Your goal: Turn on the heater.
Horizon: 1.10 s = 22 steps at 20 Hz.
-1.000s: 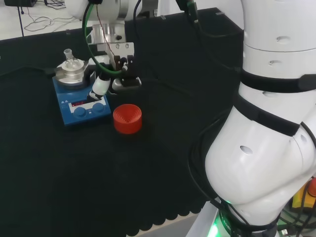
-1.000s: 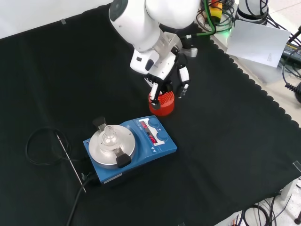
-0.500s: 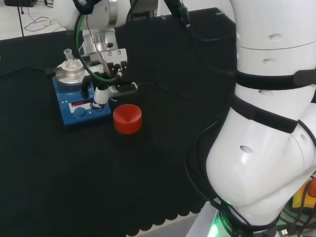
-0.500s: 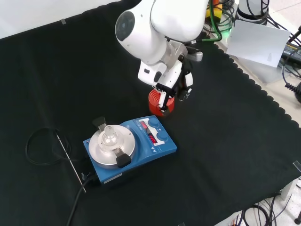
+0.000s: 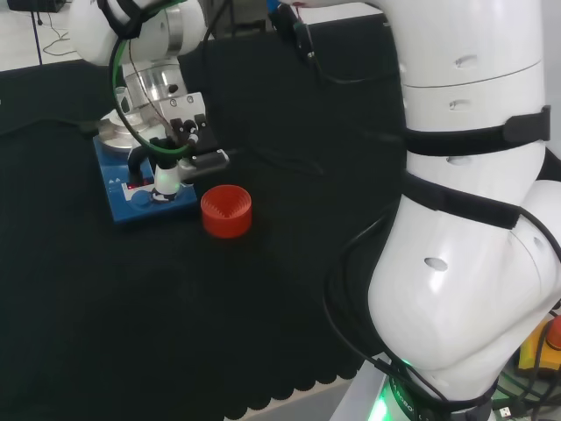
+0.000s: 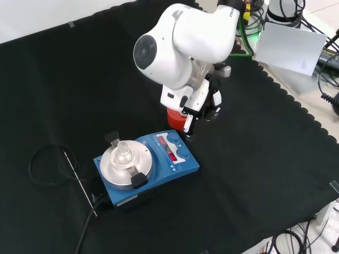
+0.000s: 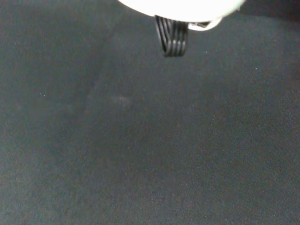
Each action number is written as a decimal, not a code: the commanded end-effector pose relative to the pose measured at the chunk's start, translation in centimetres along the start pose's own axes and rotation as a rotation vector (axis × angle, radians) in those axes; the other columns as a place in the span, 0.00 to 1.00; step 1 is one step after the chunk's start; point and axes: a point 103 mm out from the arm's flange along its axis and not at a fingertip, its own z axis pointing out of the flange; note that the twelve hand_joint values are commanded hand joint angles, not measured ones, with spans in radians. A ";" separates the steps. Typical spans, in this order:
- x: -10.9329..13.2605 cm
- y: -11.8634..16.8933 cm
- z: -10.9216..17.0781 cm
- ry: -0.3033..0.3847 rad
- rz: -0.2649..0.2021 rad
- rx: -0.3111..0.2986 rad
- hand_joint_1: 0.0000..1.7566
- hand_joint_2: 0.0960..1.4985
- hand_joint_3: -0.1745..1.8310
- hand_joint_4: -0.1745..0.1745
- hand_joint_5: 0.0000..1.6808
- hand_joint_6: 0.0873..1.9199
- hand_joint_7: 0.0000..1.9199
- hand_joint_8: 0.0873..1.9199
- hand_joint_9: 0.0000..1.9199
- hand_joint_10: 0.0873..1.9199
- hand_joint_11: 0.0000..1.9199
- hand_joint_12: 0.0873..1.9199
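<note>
The blue heater (image 6: 159, 172) stands on the black cloth, with a silver top plate (image 6: 112, 170) that carries a small clear flask (image 6: 123, 153). Its front panel has a red display (image 6: 170, 150) and two blue knobs (image 6: 181, 152). In the head view the hand (image 5: 178, 147) hangs over the heater (image 5: 131, 203), one white finger (image 5: 164, 178) pointing straight down at the knob end of the panel. In the front view the hand (image 6: 200, 103) sits just beyond the panel, its fingertip (image 6: 188, 128) close above the heater's far edge. Whether it touches, I cannot tell. The hand holds nothing.
A red ribbed ring stand (image 5: 226, 210) sits beside the heater, partly behind the hand in the front view (image 6: 173, 115). A black cable loop (image 6: 45, 164) and a thin metal rod (image 6: 79, 180) lie left of the heater there. The wrist view looks at black cloth (image 7: 150, 150).
The hand has moved from above the red ring stand to the heater's front panel, leftward in the head view and nearer in the front view. The heater and flask stay put.
</note>
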 end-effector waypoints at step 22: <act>-1.6 2.5 1.3 0.006 0.012 0.066 0.80 0.40 0.62 0.20 0.11 0.32 0.80 0.83 0.86 0.75 0.65 0.67</act>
